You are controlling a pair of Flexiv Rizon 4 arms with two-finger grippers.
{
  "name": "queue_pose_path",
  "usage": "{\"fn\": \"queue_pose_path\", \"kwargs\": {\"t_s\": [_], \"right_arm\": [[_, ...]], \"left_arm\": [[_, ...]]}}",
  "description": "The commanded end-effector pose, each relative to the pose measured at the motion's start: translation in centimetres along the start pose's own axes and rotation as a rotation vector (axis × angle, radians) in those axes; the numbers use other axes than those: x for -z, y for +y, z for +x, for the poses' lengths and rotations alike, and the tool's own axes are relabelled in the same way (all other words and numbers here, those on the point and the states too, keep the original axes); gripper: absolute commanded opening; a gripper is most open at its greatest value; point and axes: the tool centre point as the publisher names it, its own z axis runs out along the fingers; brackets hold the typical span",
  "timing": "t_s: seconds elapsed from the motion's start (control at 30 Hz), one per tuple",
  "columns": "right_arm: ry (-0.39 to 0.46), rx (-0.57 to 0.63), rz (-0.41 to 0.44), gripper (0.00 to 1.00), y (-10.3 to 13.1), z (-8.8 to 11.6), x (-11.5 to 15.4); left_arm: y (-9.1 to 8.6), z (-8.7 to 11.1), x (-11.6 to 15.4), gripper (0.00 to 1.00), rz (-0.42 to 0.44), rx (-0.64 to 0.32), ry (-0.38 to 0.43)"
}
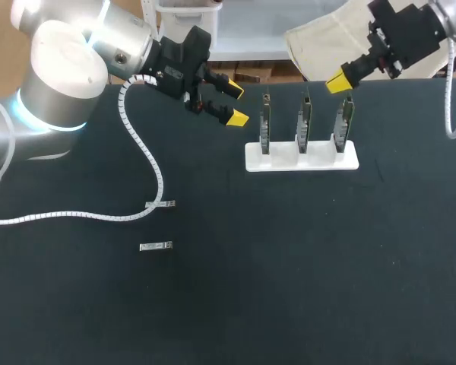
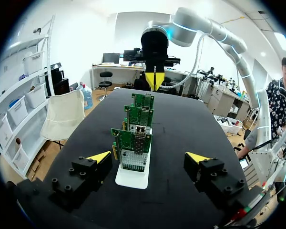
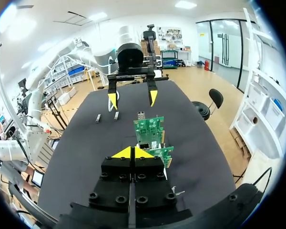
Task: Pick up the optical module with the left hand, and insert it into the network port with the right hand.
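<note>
White rack (image 1: 302, 161) sat on the black table (image 1: 289, 304), toward the far side and right of middle. It held three green network cards (image 1: 305, 122), each upright in its own slot, in a row along the rack and parallel to each other. In the left wrist view the cards lined up one behind another ahead of the gripper, ports facing up.

Two optical modules lay flat on the table, left of middle and well apart from the rack. First optical module (image 1: 160, 204) was the farther one, just beside the bend of the left arm's white spiral cable (image 1: 140, 148); contact could not be told. Second optical module (image 1: 156, 245) lay nearer the front edge, just beside the first. Both had their long axes running roughly left-right across the table, nearly parallel to each other. Too small to tell which end was the connector end.

Left gripper (image 1: 235, 103) hung in the air left of the rack, fingers spread wide with nothing between them, pointed toward the cards and not touching any. Right gripper (image 1: 339, 81) hung over the far right of the table, near the top of the right-end card, apart from it, yellow tips pressed together and holding nothing.
</note>
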Motion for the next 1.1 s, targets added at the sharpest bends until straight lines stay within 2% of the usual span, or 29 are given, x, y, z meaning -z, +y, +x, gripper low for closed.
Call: {"fn": "queue_pose_path", "kwargs": {"t_s": [0.03, 1.07, 1.1], "right_arm": [[0.004, 0.004, -0.006, 0.0, -0.33, -0.04, -0.18], [0.036, 0.011, 0.011, 0.0, -0.66, 0.45, -0.43], [0.038, 0.008, 0.01, 0.07, -0.65, 0.46, -0.42]], "left_arm": [[0.06, 0.03, -0.02, 1.0, 0.0, -0.001, 0.001], [0.06, 0.03, -0.02, 1.0, 0.0, -0.001, 0.001], [0.06, 0.03, -0.02, 1.0, 0.0, -0.001, 0.001]]}}
